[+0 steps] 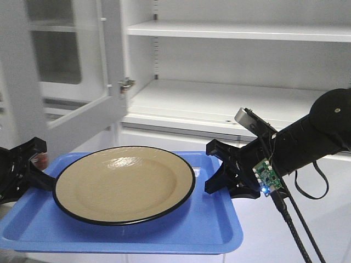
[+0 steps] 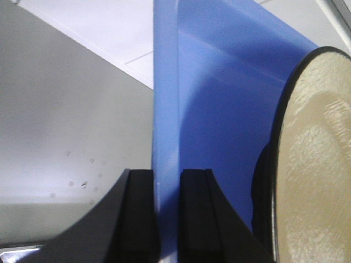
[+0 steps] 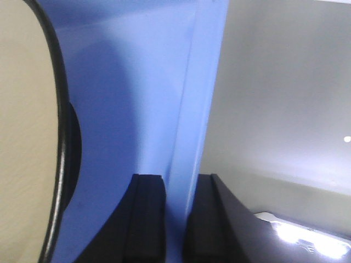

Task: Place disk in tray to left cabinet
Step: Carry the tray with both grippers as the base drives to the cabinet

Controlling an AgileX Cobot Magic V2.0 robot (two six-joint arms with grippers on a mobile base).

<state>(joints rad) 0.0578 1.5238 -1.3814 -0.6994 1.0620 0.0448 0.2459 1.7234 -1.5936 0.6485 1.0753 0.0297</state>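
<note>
Glossy tan disk (image 1: pixel 123 183), centre frame, is showing a thin black rim; the tray (image 1: pixel 214 230) is appearing uniformly bright blue; the cabinet (image 1: pixel 230 104), upper frame, is appearing white.

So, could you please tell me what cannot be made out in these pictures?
Front view: left pincer body, cut by frame edge.
Front view: cabinet upper shelves, cut off at top.
Both wrist views: most of disk, beyond frame edge.
Whatever is under tray: hidden by it.

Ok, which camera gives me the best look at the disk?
The exterior front-facing view: the whole disk shows, lying in the tray. Each wrist view catches only one curved slice of its rim and face.
</note>
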